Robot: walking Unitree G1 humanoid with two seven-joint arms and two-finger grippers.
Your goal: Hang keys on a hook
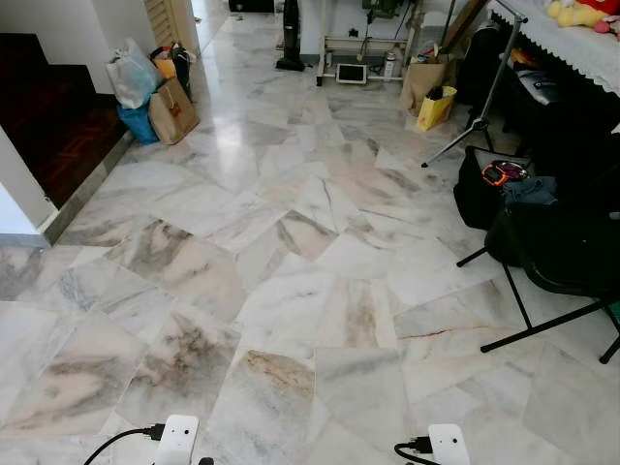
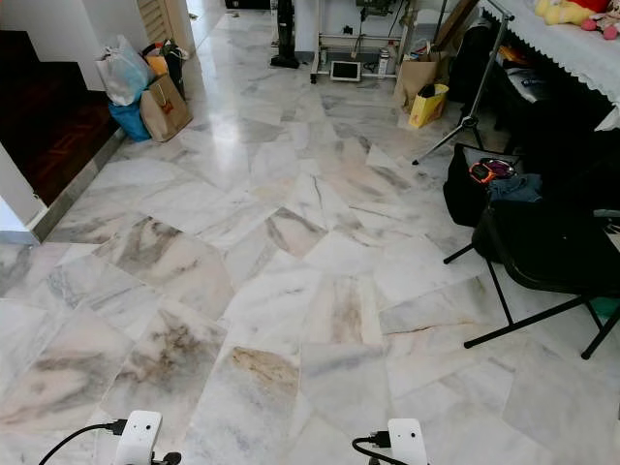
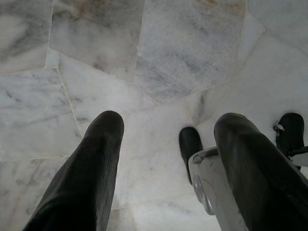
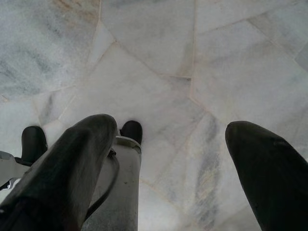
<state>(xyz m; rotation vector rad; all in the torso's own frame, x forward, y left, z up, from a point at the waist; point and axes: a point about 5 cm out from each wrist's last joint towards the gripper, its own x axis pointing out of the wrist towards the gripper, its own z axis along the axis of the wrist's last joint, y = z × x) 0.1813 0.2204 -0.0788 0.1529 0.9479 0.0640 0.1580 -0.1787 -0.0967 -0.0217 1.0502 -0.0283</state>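
Both arms hang low at my sides over a marble floor (image 1: 291,252). The white left wrist (image 1: 177,438) and white right wrist (image 1: 448,444) sit at the bottom edge of the head views. In the left wrist view, my left gripper (image 3: 168,122) is open, with bare floor tiles between its black fingers (image 3: 91,168). My right gripper (image 4: 171,127) is open too, holding nothing, above the same tiles. My own black feet (image 3: 190,144) stand on the floor below both grippers.
Shopping bags (image 1: 155,92) stand at the back left beside a dark wooden step (image 1: 53,126). On the right are a black folding chair (image 1: 557,252), a black bag (image 1: 480,194), a tripod stand (image 1: 484,97) and a cloth-covered table (image 1: 572,44). Open floor runs ahead.
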